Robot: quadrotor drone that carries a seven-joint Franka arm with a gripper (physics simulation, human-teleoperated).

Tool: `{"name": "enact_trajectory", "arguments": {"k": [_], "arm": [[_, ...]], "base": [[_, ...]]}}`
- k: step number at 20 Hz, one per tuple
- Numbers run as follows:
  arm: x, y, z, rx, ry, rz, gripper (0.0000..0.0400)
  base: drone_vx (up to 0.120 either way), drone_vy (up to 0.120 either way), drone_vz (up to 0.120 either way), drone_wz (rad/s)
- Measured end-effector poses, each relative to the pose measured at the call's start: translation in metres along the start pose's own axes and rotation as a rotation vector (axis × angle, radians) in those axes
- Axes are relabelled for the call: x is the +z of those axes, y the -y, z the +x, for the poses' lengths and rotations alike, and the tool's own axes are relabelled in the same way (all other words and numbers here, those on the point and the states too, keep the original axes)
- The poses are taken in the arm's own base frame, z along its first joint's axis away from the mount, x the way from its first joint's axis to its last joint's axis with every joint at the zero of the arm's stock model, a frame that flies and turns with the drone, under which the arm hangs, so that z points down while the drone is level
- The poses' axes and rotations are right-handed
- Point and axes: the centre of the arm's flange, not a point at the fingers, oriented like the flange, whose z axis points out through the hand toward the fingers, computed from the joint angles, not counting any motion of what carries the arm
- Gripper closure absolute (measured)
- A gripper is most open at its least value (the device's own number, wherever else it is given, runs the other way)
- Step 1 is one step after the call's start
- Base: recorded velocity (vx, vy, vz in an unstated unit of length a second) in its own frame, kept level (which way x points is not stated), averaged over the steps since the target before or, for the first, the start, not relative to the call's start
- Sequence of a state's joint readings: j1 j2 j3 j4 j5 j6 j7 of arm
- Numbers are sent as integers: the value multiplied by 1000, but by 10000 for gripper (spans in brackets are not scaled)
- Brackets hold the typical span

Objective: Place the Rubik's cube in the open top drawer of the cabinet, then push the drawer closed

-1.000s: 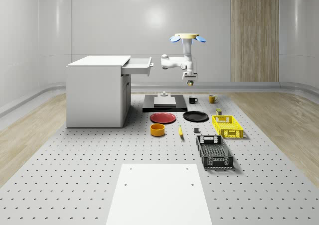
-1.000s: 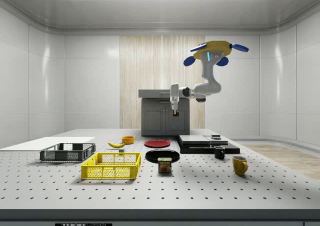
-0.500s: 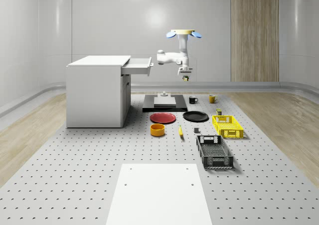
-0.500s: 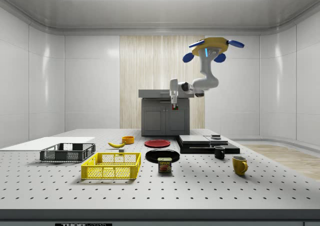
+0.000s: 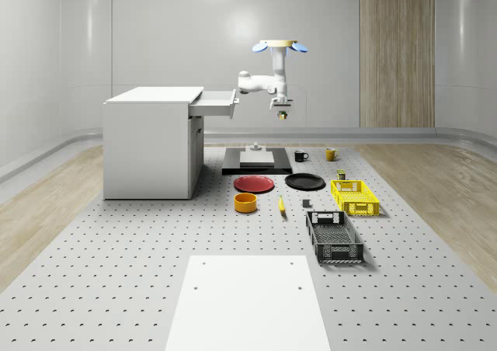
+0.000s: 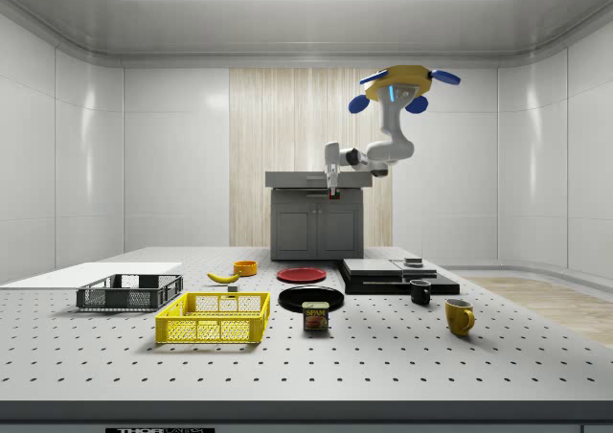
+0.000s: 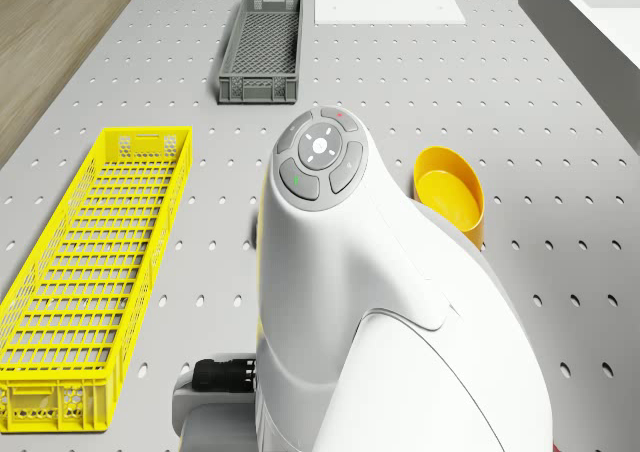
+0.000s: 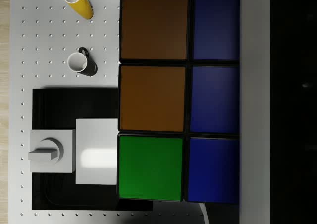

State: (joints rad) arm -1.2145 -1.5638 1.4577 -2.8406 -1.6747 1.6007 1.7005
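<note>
Rubik's cube (image 8: 178,95) clamped in pincer (image 5: 282,115), hanging off the open drawer (image 5: 216,102) front, right of cabinet (image 5: 151,145), high above worktop (image 5: 155,242); drone (image 5: 273,46) hovering above. Could strike drawer front, or slip out and drop short, if carried across too low.

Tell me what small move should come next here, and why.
Probably carry on sideways toward the open top drawer. The drone hovers above the table, beside the cabinet, and the gripper holds the Rubik's cube in the air, to the whole-scene view's right of the drawer's front. It is not yet over the drawer's opening, so releasing now would miss.
</note>
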Motion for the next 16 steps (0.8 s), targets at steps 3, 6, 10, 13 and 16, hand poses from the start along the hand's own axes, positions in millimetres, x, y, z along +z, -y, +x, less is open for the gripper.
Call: {"name": "enact_trajectory", "arguments": {"k": [3,6,10,13,16], "arm": [[0,0,0,0,0,0,78],[0,0,0,0,0,0,78],[0,0,0,0,0,0,78],[0,0,0,0,0,0,78],[0,0,0,0,0,0,78]], "base": [[0,-120,120,0],[0,-120,120,0],[0,-120,120,0],[0,-120,120,0],[0,-120,120,0]]}}
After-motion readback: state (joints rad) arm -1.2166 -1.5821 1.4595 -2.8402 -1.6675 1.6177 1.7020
